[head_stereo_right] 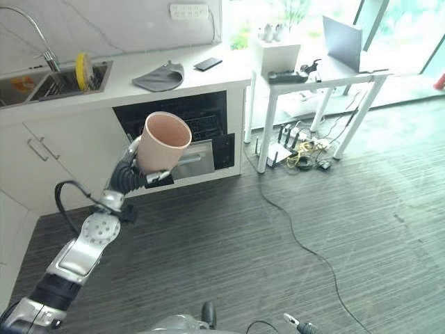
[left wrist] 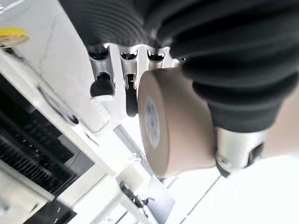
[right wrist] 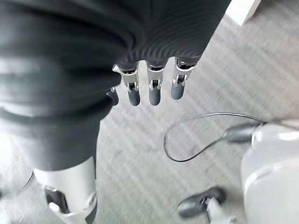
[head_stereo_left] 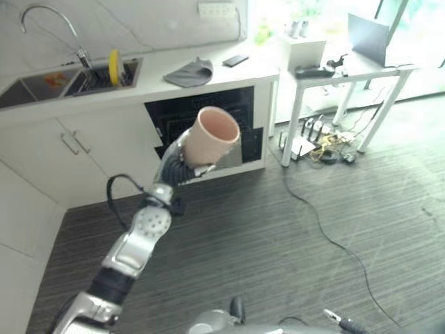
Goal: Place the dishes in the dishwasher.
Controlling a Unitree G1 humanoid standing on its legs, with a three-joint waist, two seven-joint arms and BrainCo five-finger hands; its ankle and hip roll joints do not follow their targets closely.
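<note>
Left robot hand [head_stereo_left: 182,161] is raised in front of me, fingers and thumb curled round a pink cup [head_stereo_left: 213,136] — gripping it by the lower body. I see the cup tilted, mouth angled up and away from me, held in the air in front of the open dishwasher [head_stereo_left: 208,118]. It touches nothing but the hand. In the left wrist view the cup's base [left wrist: 152,122] faces the camera, fingers [left wrist: 102,84] along one side and the thumb across the other.

Right robot hand [right wrist: 140,88] hangs low over the floor [right wrist: 243,70], fingers straight and relaxed, holding nothing.

The dishwasher sits under the white tabletop [head_stereo_right: 181,87], its dark cavity open and the rack wires visible inside; its door [head_stereo_right: 198,158] is hanging down below the cup. Left of it are white cabinet doors [head_stereo_left: 90,149] with bar handles.

On the tabletop I see a grey cloth [head_stereo_left: 189,72] just above the dishwasher and a dark phone [head_stereo_left: 236,60] beside it to the right. Further left is the sink [head_stereo_left: 104,76] with a tap [head_stereo_left: 52,28] over it — a yellow plate [head_stereo_left: 114,66] stands on edge in the basin.

To the right stands a separate white table [head_stereo_left: 348,76] carrying a laptop [head_stereo_left: 368,38]. A tangle of cables and a power strip [head_stereo_left: 316,142] lies on the floor beneath.
</note>
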